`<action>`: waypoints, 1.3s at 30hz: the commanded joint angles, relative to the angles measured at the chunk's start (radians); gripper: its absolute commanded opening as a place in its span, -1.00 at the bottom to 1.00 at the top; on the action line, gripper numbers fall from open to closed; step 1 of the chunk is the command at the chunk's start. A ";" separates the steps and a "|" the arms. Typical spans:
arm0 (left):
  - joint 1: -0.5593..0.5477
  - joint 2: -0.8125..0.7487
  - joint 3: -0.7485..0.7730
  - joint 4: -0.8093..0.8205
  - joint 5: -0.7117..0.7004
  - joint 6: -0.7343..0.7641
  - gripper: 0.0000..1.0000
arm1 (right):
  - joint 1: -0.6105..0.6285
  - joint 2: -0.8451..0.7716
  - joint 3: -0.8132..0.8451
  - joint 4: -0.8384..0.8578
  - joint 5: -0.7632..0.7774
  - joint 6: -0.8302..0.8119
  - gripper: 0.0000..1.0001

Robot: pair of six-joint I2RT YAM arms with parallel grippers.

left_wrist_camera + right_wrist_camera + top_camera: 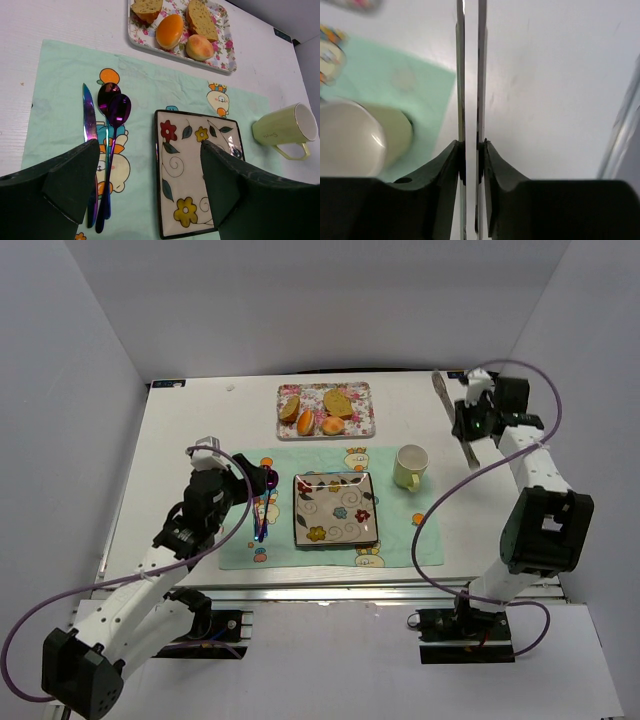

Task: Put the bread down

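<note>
The bread (305, 422) (169, 31), a small orange-golden oval, lies on the floral tray (368, 410) (226, 64) at the back of the table, between tan slices and a rounder pale ball (199, 47). My left gripper (213, 458) (150, 145) hovers open and empty over the green mat, its fingers by the purple spoons, left of the flowered square plate (299, 510) (161, 170). Far to the right, my right gripper (470, 426) (471, 145) is shut on metal tongs (444, 392) (460, 75), whose two blades are pressed near each other between the pads.
A pale green cup (410, 466) (282, 131) (355, 145) stands right of the plate. A purple knife and spoons (262, 505) (107, 130) lie on the mat left of the plate. White walls enclose the table on three sides.
</note>
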 commanded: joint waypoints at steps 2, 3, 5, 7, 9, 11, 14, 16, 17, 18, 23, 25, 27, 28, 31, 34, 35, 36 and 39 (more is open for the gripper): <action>-0.001 -0.025 0.060 -0.018 -0.024 0.009 0.81 | 0.169 -0.068 0.244 -0.083 -0.160 -0.066 -0.33; -0.001 -0.025 0.060 -0.021 -0.024 0.009 0.82 | 0.170 -0.068 0.263 -0.084 -0.169 -0.066 -0.30; -0.001 -0.028 0.068 -0.029 -0.025 0.009 0.81 | 0.252 -0.042 0.307 -0.084 -0.181 -0.063 -0.21; -0.001 -0.036 0.069 -0.034 -0.028 0.007 0.81 | 0.294 -0.022 0.338 -0.090 -0.183 -0.067 -0.19; -0.001 -0.042 0.068 -0.043 -0.033 0.003 0.81 | 0.332 -0.002 0.364 -0.097 -0.185 -0.078 -0.17; -0.001 -0.059 0.063 -0.054 -0.036 -0.006 0.81 | 0.380 0.032 0.404 -0.105 -0.185 -0.093 -0.16; -0.001 -0.087 0.052 -0.066 -0.051 -0.019 0.81 | 0.430 0.090 0.479 -0.140 -0.192 -0.083 -0.14; -0.001 -0.105 0.049 -0.072 -0.059 -0.025 0.81 | 0.455 0.136 0.516 -0.153 -0.203 -0.055 -0.14; -0.001 -0.110 0.049 -0.080 -0.062 -0.028 0.81 | 0.461 0.150 0.544 -0.156 -0.204 -0.006 -0.14; -0.001 -0.116 0.048 -0.083 -0.067 -0.028 0.81 | 0.464 0.161 0.552 -0.156 -0.212 0.026 -0.15; -0.001 -0.131 0.046 -0.097 -0.074 -0.039 0.81 | 0.477 0.194 0.521 -0.076 -0.246 0.320 -0.08; -0.001 -0.133 0.048 -0.097 -0.076 -0.043 0.81 | 0.487 0.202 0.486 -0.041 -0.218 0.428 -0.07; -0.001 -0.131 0.048 -0.097 -0.079 -0.049 0.81 | 0.500 0.211 0.469 -0.021 -0.215 0.538 -0.05; -0.001 -0.131 0.049 -0.098 -0.077 -0.054 0.81 | 0.506 0.210 0.442 -0.001 -0.217 0.572 -0.05; -0.001 -0.128 0.052 -0.097 -0.084 -0.068 0.81 | 0.521 0.237 0.447 0.036 -0.154 0.696 -0.03; -0.001 -0.130 0.051 -0.094 -0.093 -0.083 0.81 | 0.529 0.282 0.467 0.025 -0.158 0.767 -0.03; -0.001 -0.128 0.051 -0.092 -0.094 -0.086 0.81 | 0.533 0.290 0.470 0.022 -0.155 0.779 -0.03; 0.000 -0.128 0.049 -0.090 -0.097 -0.088 0.81 | 0.538 0.305 0.469 0.015 -0.142 0.793 -0.02; 0.000 -0.127 0.054 -0.090 -0.100 -0.094 0.81 | 0.547 0.320 0.457 0.016 -0.128 0.830 -0.02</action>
